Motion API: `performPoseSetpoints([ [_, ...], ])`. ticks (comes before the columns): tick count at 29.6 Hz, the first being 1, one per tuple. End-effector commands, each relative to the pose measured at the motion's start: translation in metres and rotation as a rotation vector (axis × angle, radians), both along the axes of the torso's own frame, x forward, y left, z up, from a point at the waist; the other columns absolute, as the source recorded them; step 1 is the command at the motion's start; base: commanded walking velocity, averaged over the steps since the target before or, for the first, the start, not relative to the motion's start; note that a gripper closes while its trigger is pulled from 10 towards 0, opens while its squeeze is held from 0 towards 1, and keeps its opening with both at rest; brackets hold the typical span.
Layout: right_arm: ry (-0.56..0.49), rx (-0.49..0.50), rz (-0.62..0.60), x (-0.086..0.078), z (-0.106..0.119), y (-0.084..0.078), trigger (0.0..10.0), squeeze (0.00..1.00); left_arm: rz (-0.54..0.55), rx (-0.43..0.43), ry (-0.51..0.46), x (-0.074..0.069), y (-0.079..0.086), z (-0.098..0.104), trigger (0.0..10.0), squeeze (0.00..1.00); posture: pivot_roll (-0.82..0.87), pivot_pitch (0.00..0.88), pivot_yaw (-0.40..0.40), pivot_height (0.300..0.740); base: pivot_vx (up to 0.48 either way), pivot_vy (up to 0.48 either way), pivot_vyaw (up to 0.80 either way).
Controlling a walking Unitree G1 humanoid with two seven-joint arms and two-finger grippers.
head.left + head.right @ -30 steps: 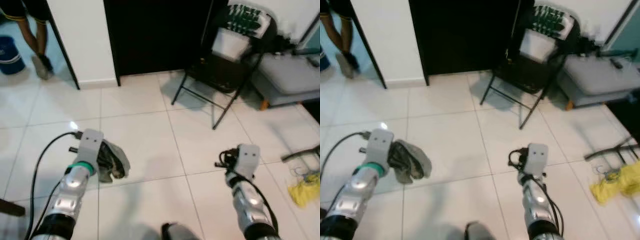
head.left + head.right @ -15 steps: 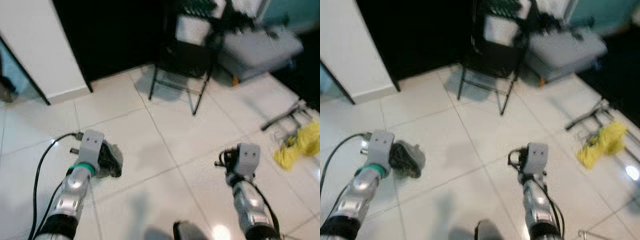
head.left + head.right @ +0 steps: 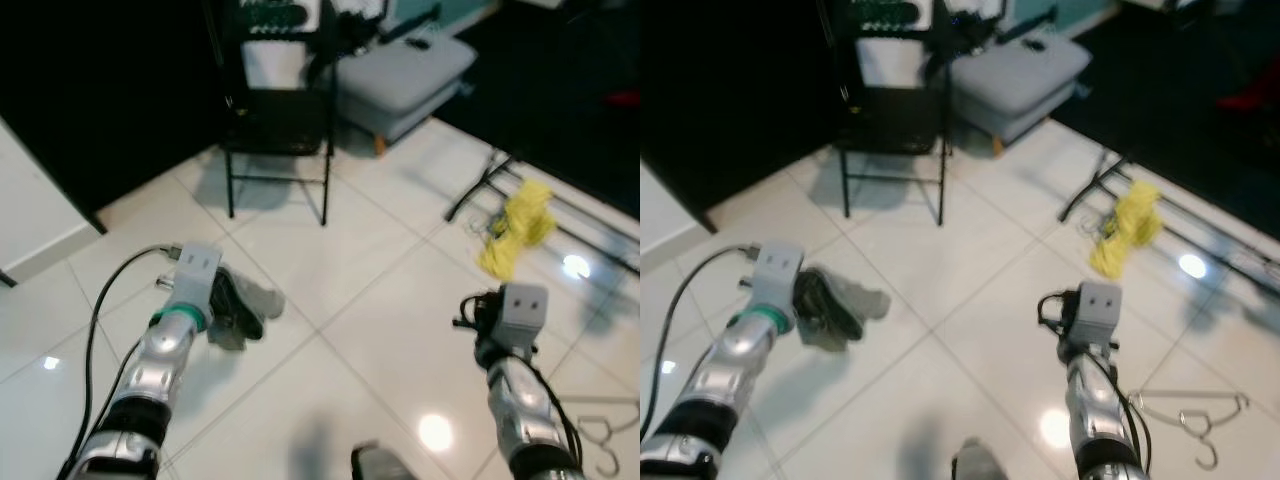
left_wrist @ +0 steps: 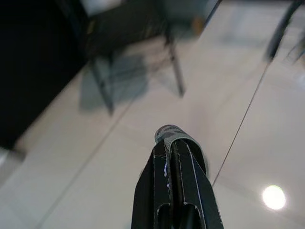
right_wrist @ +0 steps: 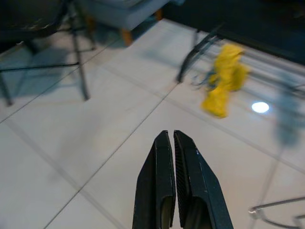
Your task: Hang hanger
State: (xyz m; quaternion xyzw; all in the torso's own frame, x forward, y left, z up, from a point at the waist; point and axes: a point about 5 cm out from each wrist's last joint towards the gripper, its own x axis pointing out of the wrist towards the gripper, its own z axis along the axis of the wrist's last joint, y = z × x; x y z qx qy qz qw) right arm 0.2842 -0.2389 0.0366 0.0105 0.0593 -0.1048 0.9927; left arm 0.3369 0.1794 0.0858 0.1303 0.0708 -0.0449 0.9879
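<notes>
- The whole picture has swung to the robot's right over the last second: the white wall is almost gone and the person's legs are gone, the folding chair [image 3: 277,110] has slid toward the left, and a dark rack [image 3: 1160,215] with a yellow cloth [image 3: 1123,228] on it has come well into view. That is the camera turning, not things moving.
- The turn brings up a wire hanger [image 3: 1188,412] lying flat on the white tile floor [image 3: 970,260], just to the right of the right arm. An earlier picture had no hanger in it, so the task's thing is now found; my judgement is that the pick-up has not yet begun.
- The left gripper [image 4: 177,157] has its jaws closed together on a dark grey cloth [image 3: 236,305], which hangs below the wrist as it did a second ago.
- The right gripper [image 5: 172,157] has its jaws narrow, almost touching, with nothing between them; it hovers above the floor, apart from the hanger.
- The right eye view gives the hanger whole, hook and triangle; the left eye view shows much of it, hook included, cut off at the lower right.
- The right wrist view adds a thin curved bit of the hanger near the jaws' side, and the yellow cloth with the rack leg ahead.
- The left wrist view gives the pinched cloth close up, with the chair's legs beyond.
</notes>
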Motion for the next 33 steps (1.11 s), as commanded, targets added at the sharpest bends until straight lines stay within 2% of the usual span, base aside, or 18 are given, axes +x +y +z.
performPoseSetpoints([
  [1, 0.027, 0.017, 0.008, -0.007, -0.009, 0.007, 10.0, 0.00, 0.028, 0.008, 0.061, -0.011, 0.010, -0.018, 10.0, 0.00, -0.11, 0.039, 0.127, 0.740, 0.000, 0.000, -0.77],
  [8, 0.047, 0.027, 0.012, -0.010, -0.015, 0.010, 10.0, 0.00, 0.033, 0.008, 0.090, -0.019, 0.012, -0.028, 10.0, 0.00, -0.11, 0.034, 0.120, 0.740, 0.000, 0.000, -0.78],
  [12, 0.081, 0.026, 0.020, -0.011, -0.020, 0.009, 10.0, 0.00, 0.061, 0.005, 0.128, -0.025, 0.015, -0.040, 10.0, 0.00, -0.11, 0.037, 0.089, 0.740, 0.000, 0.000, -0.78],
  [14, 0.136, 0.005, 0.046, -0.014, -0.026, 0.008, 10.0, 0.00, 0.079, 0.001, 0.147, -0.032, 0.010, -0.050, 10.0, 0.00, -0.10, 0.052, 0.040, 0.740, 0.000, 0.000, -0.77],
  [16, 0.136, 0.005, 0.046, -0.014, -0.026, 0.008, 10.0, 0.00, 0.079, 0.001, 0.147, -0.032, 0.010, -0.050, 10.0, 0.00, -0.10, 0.052, 0.040, 0.740, 0.000, 0.000, -0.77],
  [18, 0.174, -0.025, 0.080, -0.017, -0.030, 0.005, 10.0, 0.00, 0.090, -0.022, 0.156, -0.039, 0.001, -0.058, 10.0, 0.00, -0.09, 0.067, -0.003, 0.740, 0.000, 0.000, -0.77],
  [20, 0.181, -0.036, 0.095, -0.017, -0.029, 0.004, 10.0, 0.00, 0.093, -0.033, 0.157, -0.041, -0.003, -0.060, 10.0, 0.00, -0.09, 0.070, -0.009, 0.740, 0.000, 0.000, -0.48],
  [24, 0.187, -0.059, 0.136, -0.013, -0.027, 0.005, 10.0, 0.00, 0.112, -0.053, 0.158, -0.049, -0.009, -0.065, 10.0, 0.00, -0.08, 0.089, -0.045, 0.740, 0.000, 0.000, 0.00],
  [33, 0.156, -0.048, 0.178, -0.005, -0.023, 0.018, 10.0, 0.00, 0.105, -0.049, 0.144, -0.057, -0.001, -0.067, 10.0, 0.00, -0.06, 0.094, -0.027, 0.740, 0.000, 0.000, 0.00],
])
